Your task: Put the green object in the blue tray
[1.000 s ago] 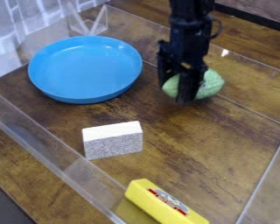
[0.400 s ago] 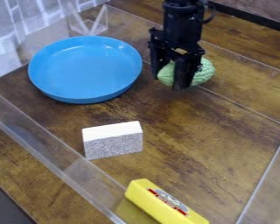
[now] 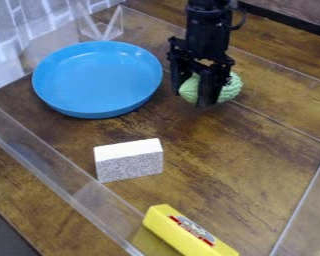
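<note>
Camera view: the tool [image 3: 203, 88] points down with its jaws clamped on the green object [image 3: 219, 89], held above the tabletop [image 3: 243, 160] toward the far edge. Blue tray [image 3: 96, 78] lies just beside it, toward the far-left corner.

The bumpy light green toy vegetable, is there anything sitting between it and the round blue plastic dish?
Nothing visible. The bumpy light green toy vegetable sits in the black pincer, just right of the round blue plastic dish, with only bare wooden tabletop between them. The grey-white sponge block lies nearer the camera, off that path.
</note>
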`<control>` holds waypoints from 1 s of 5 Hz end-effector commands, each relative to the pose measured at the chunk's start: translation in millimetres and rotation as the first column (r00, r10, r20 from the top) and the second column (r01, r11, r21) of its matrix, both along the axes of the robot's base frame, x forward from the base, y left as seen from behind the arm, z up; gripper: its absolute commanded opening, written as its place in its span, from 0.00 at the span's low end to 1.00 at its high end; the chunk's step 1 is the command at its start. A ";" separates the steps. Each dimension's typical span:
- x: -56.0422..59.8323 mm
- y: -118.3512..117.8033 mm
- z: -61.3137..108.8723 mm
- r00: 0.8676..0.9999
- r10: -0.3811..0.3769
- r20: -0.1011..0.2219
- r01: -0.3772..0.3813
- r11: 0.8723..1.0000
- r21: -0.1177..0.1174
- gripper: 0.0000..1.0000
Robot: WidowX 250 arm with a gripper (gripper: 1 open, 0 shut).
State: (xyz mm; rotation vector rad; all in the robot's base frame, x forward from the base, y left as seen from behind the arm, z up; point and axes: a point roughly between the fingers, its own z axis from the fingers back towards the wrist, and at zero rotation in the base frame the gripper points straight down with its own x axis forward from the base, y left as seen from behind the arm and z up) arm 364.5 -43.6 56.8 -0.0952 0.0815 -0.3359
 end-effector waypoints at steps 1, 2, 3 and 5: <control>6.4 0.3 26.1 0.998 -0.004 0.056 0.004 1.000 -0.005 0.00; 3.7 3.9 31.1 0.999 -0.002 0.043 0.002 1.000 -0.004 0.00; 1.2 8.1 36.4 1.000 0.002 0.031 -0.002 1.000 -0.003 0.00; -5.1 21.9 51.7 1.000 0.016 0.008 -0.016 1.000 0.008 0.00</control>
